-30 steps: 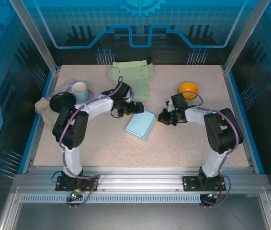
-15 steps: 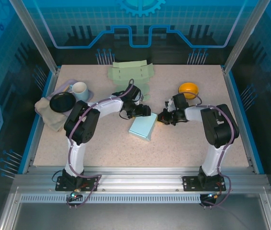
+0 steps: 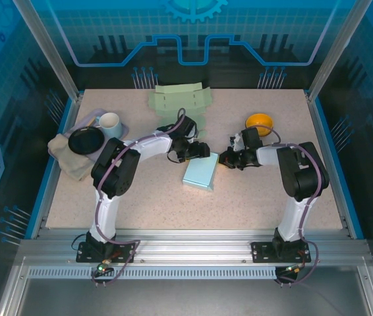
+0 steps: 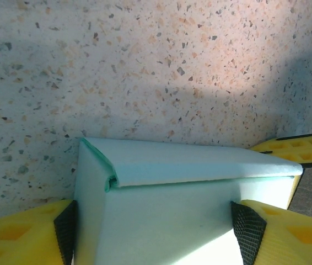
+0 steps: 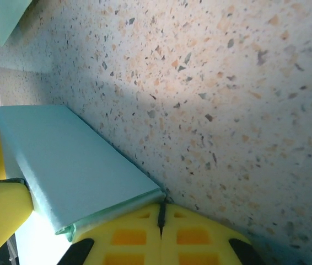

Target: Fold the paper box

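Left gripper (image 4: 156,229) mostly open at the box (image 3: 200,174), pads (image 4: 245,225) not clamped tight as far as I can see. Right gripper (image 5: 161,218) fully closed, holding nothing, tips butted against the box's edge. Box lies mid-table (image 3: 252,197) between both wrists; bowl (image 3: 259,121) well behind.

A speckled beige table (image 3: 259,197) sits within blue walls (image 3: 107,26).

Pale blue paper box (image 3: 200,173), folded closed, lying slightly askew mid-scene.
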